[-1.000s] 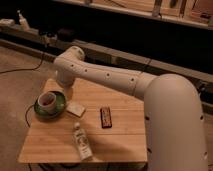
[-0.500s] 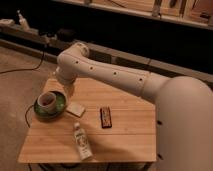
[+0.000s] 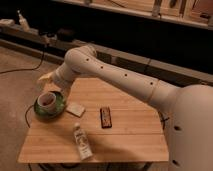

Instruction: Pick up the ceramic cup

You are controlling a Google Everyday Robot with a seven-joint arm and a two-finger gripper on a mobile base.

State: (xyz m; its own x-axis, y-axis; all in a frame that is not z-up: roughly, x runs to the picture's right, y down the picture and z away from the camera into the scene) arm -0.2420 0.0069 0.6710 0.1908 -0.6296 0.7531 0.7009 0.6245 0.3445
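The ceramic cup (image 3: pixel 47 100) is small, round and off-white with a dark inside. It stands on a round green plate (image 3: pixel 59 108) at the left end of the wooden table (image 3: pixel 125 140). My white arm reaches from the right across the table. My gripper (image 3: pixel 48 81) is at the arm's end, just above and slightly behind the cup, partly merged with the arm's wrist in this view. Nothing shows in its hold.
A small white square pad (image 3: pixel 76 109) lies right of the plate. A dark rectangular bar (image 3: pixel 105 117) lies mid-table. A bottle (image 3: pixel 82 142) lies on its side near the front edge. A dark shelf unit (image 3: pixel 150 30) runs behind, and cables (image 3: pixel 25 67) lie on the floor at left.
The arm has swung left and higher, bringing the gripper from behind the plate to just above the cup. The objects on the table have not moved.
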